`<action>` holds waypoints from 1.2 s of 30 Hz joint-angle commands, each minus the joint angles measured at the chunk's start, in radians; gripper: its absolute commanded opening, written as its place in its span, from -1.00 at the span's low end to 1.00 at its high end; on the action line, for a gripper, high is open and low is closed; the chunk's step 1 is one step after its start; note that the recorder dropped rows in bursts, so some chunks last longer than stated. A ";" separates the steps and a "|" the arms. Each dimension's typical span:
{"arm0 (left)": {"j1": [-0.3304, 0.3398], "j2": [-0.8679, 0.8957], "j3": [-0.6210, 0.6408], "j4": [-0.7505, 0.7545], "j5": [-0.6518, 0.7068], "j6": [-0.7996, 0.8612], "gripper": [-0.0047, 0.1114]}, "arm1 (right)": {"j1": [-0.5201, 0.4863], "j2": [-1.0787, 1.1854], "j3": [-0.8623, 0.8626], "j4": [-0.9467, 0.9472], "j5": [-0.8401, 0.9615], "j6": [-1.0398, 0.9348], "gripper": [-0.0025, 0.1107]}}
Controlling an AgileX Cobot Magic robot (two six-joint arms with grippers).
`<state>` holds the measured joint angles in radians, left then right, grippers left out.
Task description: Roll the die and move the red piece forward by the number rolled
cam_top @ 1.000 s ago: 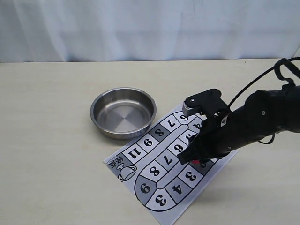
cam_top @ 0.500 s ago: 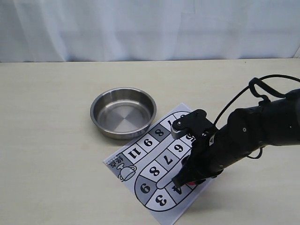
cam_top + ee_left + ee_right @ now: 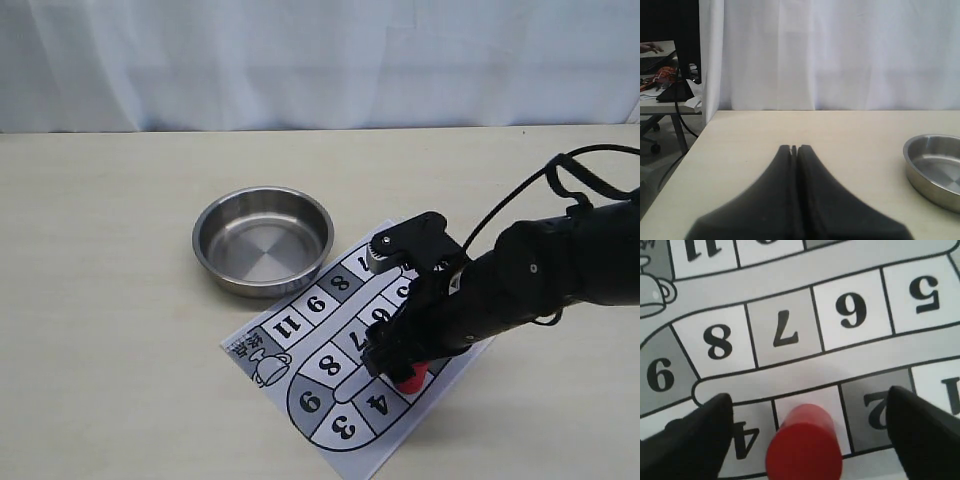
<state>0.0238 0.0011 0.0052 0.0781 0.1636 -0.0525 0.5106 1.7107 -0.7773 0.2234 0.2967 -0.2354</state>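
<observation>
Left gripper (image 3: 794, 150) sits pinched shut and idle, no die shows in the round steel bowl (image 3: 215, 268), and on the printed paper board (image 3: 300, 325) the right gripper (image 3: 807, 407) is spread wide around the small red cylinder piece (image 3: 805, 447), which stands between squares 4 and 2, so a crooked lift-off could clip and topple it.

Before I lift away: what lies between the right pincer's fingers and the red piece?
Only bare board either side of the red piece, seen in the right wrist view.
</observation>
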 commanded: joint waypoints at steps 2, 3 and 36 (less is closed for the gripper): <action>0.000 -0.001 -0.005 -0.006 -0.013 0.000 -0.92 | 0.000 -0.058 -0.002 0.000 -0.070 0.043 0.42; 0.000 -0.001 -0.005 -0.006 -0.013 0.000 -0.92 | 0.000 -0.065 -0.002 0.000 -0.089 0.052 0.40; 0.000 -0.001 -0.005 -0.003 -0.013 0.000 -0.92 | -0.500 -0.074 -0.199 -0.261 0.319 0.128 -0.89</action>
<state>0.0238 0.0011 0.0052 0.0781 0.1636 -0.0525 0.0245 1.6399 -0.9628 -0.0243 0.5987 -0.1176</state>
